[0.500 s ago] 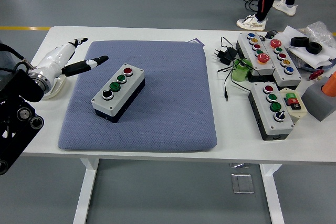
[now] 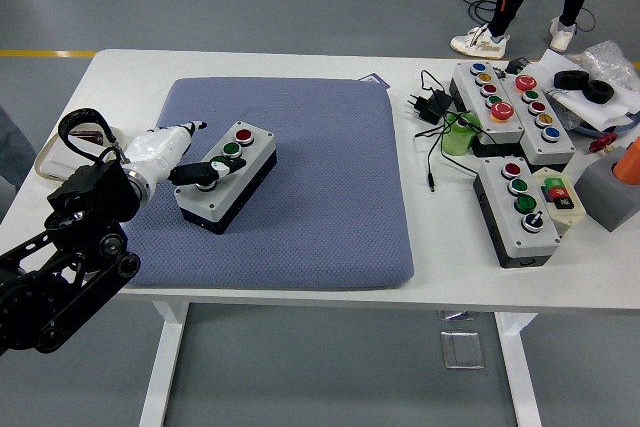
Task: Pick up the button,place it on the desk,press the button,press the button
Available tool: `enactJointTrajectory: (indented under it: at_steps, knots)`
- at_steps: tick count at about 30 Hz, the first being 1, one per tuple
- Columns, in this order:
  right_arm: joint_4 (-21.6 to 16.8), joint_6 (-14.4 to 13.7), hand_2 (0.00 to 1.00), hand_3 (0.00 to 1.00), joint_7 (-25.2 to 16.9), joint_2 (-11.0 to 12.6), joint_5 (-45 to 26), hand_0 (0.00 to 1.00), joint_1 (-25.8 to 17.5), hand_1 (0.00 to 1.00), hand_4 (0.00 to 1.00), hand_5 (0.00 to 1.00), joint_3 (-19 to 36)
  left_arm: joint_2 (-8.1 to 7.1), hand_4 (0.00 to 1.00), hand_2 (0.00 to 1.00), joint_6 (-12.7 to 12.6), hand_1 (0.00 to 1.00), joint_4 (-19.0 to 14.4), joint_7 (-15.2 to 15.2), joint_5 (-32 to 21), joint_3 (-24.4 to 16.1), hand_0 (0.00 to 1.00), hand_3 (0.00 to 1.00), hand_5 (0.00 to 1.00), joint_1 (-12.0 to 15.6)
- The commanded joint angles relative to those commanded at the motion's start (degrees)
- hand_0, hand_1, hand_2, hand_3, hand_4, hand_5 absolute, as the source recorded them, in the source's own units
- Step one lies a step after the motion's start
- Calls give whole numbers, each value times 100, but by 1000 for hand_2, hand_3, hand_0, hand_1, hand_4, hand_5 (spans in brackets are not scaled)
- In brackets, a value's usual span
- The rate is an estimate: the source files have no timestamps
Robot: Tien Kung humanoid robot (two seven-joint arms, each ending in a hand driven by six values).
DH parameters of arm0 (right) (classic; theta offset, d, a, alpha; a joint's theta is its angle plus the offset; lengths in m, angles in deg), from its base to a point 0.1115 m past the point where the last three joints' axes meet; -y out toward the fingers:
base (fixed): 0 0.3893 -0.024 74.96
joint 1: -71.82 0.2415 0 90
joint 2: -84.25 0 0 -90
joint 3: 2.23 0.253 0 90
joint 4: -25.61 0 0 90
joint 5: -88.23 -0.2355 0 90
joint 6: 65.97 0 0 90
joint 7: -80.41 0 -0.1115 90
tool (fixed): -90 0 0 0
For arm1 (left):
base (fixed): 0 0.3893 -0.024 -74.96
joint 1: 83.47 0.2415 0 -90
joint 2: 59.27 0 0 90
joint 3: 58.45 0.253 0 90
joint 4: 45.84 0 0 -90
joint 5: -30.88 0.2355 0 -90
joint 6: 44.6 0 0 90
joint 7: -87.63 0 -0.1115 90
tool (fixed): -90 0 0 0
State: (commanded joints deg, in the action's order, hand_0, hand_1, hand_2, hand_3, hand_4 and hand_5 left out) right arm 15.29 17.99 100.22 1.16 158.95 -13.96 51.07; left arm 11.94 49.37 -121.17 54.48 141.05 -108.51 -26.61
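One white table (image 2: 300, 62) on grey floor carries a blue pad (image 2: 300, 197) at frame centre. My left hand (image 2: 185, 159) reaches in from lower left, one finger (image 2: 205, 173) extended onto the button box (image 2: 226, 177), gripping nothing. It has four buttons: red, two green, one covered. Three more boxes (image 2: 515, 147) sit right.

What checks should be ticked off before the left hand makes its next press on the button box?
1. Button box rests on the blue pad, flat: ok.
2. Left hand over the box's near end, by the black button: ok.
3. Fingertip actually touching a button: cannot tell.
4. Red button and green button uncovered: ok.
5. Right hand: not visible.
6. Other button boxes lie apart, on the right: ok.
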Motion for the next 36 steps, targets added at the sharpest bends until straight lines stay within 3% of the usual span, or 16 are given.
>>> enactJointTrajectory:
  at_steps: [5, 8, 9, 10, 15, 16, 21, 22, 27, 28, 33, 34, 36]
  knots:
    - [0, 3, 616, 563, 1, 5, -8, 651, 7, 468, 304, 224, -13, 167, 998, 998, -28, 998, 187, -111, 92, 139, 991, 998, 978, -69]
    - [0, 3, 616, 563, 0, 6, -12, 651, 8, 468, 304, 224, -18, 191, 998, 998, -35, 998, 212, -126, 105, 152, 991, 998, 978, -75]
    - [0, 2, 616, 563, -2, 8, -26, 651, 8, 468, 304, 224, -31, 281, 998, 998, -43, 998, 301, -195, 168, 187, 991, 998, 978, -99]
    - [0, 2, 617, 563, -2, 9, -29, 648, 8, 466, 304, 224, -34, 304, 998, 998, -45, 998, 324, -212, 184, 196, 952, 998, 971, -105]
    - [0, -5, 617, 563, -7, 13, -50, 648, 10, 466, 304, 224, -47, 457, 998, 998, 5, 998, 481, -311, 334, 218, 952, 998, 971, -160]
    - [0, -6, 617, 563, -7, 14, -50, 648, 10, 466, 304, 223, -47, 476, 998, 998, 24, 998, 497, -321, 358, 219, 885, 998, 853, -167]
    - [0, -12, 617, 563, -8, 11, -43, 648, 20, 466, 304, 223, -38, 592, 998, 998, 154, 998, 589, -358, 601, 266, 885, 998, 853, -229]
    - [0, -11, 617, 563, -9, 12, -48, 647, 23, 466, 304, 223, -45, 616, 998, 998, 186, 974, 618, -368, 693, 281, 832, 998, 697, -248]
    - [0, -11, 617, 563, -10, 13, -46, 647, 30, 466, 304, 223, -47, 635, 998, 998, 383, 974, 685, -368, 991, 339, 832, 998, 697, -313]
    - [0, -12, 616, 562, -11, 14, -51, 646, 31, 464, 304, 223, -52, 628, 914, 961, 443, 838, 702, -359, 1019, 350, 697, 998, 479, -328]
    - [0, -13, 616, 562, -12, 18, -62, 646, 32, 464, 304, 223, -60, 592, 914, 961, 684, 838, 762, -273, 1175, 367, 697, 998, 479, -387]
    - [0, -13, 617, 562, -12, 18, -65, 646, 31, 461, 304, 223, -61, 590, 783, 662, 728, 599, 773, -245, 1191, 359, 494, 945, 338, -393]
    - [0, -11, 617, 562, -11, 20, -54, 646, 33, 461, 304, 223, -58, 591, 783, 662, 814, 599, 809, -178, 1213, 332, 494, 945, 338, -400]
